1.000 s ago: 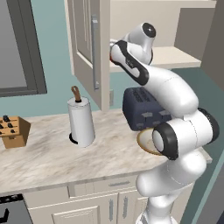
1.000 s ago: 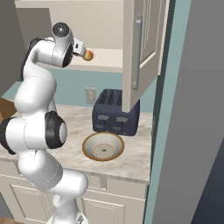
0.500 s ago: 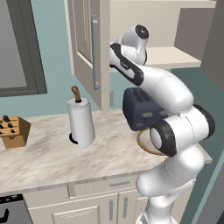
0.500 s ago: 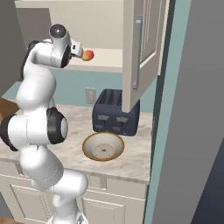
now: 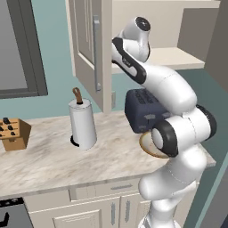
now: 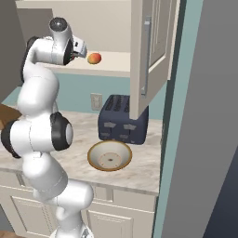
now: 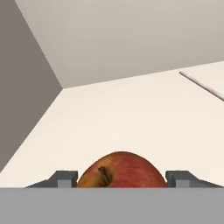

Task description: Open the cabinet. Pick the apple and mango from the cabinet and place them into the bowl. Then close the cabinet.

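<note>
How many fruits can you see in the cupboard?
1. The apple sits on the cabinet shelf, between the jaws. More fruit may be hidden behind the arm.

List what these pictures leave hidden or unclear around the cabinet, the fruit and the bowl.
- Mango: I cannot find it; the one fruit on the cabinet shelf is the apple.
- Apple: in the hand view its lower half is cut off at the bottom, so contact with the fingertips is unclear.
- Bowl: in the left base view the arm covers most of it.
</note>
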{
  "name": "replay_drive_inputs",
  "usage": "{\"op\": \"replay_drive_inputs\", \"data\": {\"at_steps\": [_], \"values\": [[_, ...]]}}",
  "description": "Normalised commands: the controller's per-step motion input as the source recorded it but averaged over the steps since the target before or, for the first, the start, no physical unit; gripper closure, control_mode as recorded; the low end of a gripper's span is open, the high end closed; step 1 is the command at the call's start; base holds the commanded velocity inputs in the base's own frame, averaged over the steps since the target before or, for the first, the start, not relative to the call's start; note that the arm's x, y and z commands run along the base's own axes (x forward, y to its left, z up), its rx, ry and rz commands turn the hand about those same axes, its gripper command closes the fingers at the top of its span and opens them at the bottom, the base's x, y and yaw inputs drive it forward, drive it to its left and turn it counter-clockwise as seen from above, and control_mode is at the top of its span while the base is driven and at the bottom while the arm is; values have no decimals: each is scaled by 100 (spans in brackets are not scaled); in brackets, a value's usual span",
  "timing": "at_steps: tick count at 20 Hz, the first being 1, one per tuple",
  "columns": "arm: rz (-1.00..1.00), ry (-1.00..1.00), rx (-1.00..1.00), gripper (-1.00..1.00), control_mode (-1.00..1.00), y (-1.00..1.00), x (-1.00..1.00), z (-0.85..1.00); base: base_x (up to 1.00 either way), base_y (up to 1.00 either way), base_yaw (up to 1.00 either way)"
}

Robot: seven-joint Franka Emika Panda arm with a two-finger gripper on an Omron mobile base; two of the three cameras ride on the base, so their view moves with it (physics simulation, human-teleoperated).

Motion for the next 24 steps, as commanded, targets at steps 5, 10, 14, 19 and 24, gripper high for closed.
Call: {"op": "replay_drive_inputs", "data": {"at_steps": [5, 10, 14, 19, 24], "values": [[1, -6, -1, 100, -100, 0, -100, 0, 0, 0, 0], [-2, 6, 0, 100, -100, -14, -100, 2, 0, 0, 0], [-8, 21, 0, 100, -100, -32, -100, 3, 0, 0, 0], [-6, 36, -18, 100, -100, -39, -91, -62, 0, 0, 0], [5, 22, -21, 100, -100, -44, -19, -100, 0, 0, 0]]}}
